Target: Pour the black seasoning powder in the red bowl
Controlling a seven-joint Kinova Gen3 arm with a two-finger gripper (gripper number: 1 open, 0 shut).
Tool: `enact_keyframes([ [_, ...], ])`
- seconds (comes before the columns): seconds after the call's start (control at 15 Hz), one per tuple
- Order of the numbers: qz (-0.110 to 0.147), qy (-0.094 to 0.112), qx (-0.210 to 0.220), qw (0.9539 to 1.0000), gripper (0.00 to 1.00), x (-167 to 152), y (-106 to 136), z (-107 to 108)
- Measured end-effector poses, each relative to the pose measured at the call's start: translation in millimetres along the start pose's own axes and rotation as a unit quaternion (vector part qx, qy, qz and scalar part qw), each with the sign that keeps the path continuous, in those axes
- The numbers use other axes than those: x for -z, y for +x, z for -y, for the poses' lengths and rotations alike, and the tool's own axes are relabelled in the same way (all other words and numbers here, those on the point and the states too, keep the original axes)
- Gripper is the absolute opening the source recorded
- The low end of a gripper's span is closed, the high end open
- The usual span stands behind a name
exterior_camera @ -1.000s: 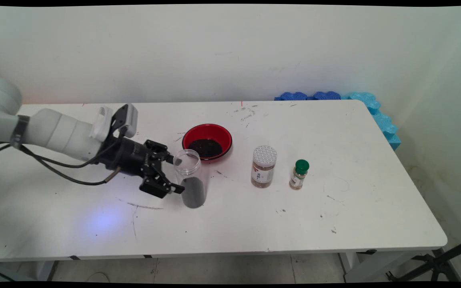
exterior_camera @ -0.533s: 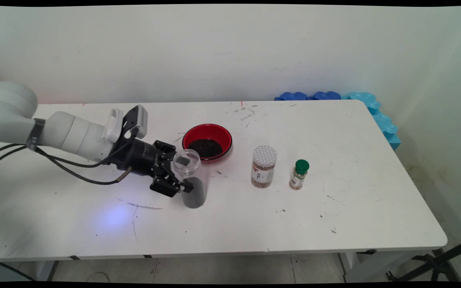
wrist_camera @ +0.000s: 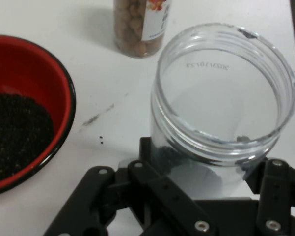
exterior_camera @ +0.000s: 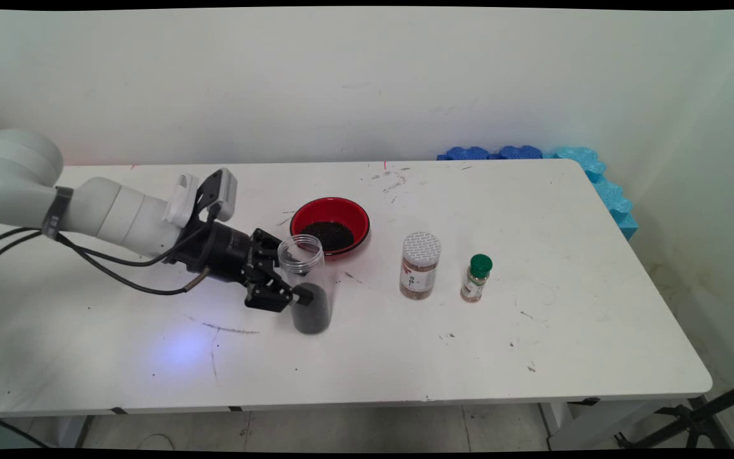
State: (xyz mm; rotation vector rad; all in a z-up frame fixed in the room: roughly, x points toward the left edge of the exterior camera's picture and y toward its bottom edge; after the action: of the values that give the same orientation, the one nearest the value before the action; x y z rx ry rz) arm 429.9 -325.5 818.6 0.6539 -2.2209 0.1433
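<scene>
A clear open-topped jar [exterior_camera: 313, 311], its lower part filled with dark grains, stands upright on the white table [exterior_camera: 532, 344]. My gripper [exterior_camera: 295, 277] reaches it from the left, shut on the jar with one finger on each side of its wall. In the hand view the jar's open mouth [wrist_camera: 221, 98] sits right above the gripper [wrist_camera: 208, 162], between the black fingers [wrist_camera: 271, 173]. Just behind the jar is a red bowl [exterior_camera: 358, 218] holding dark grains, which also shows at the left of the hand view [wrist_camera: 64, 98].
Right of the clear jar stand a grey-lidded jar of brown contents [exterior_camera: 419, 266], also in the hand view [wrist_camera: 140, 24], and a small green-capped bottle [exterior_camera: 476, 277]. Blue foam pieces [exterior_camera: 596, 178] line the table's far right corner. Black cables [exterior_camera: 86, 264] hang below the arm.
The gripper moved right around the clear jar and its fingers drew in onto the jar's sides. The jar shifted slightly to the right.
</scene>
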Motion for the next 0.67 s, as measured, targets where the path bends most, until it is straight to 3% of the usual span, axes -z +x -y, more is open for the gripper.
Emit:
enact_keyframes([
  [0.33, 0.0, -0.001, -0.016, 0.9999, 0.0, 23, 18, 5],
  [0.67, -0.005, -0.004, 0.012, 0.9999, 0.0, 44, 43, 14],
])
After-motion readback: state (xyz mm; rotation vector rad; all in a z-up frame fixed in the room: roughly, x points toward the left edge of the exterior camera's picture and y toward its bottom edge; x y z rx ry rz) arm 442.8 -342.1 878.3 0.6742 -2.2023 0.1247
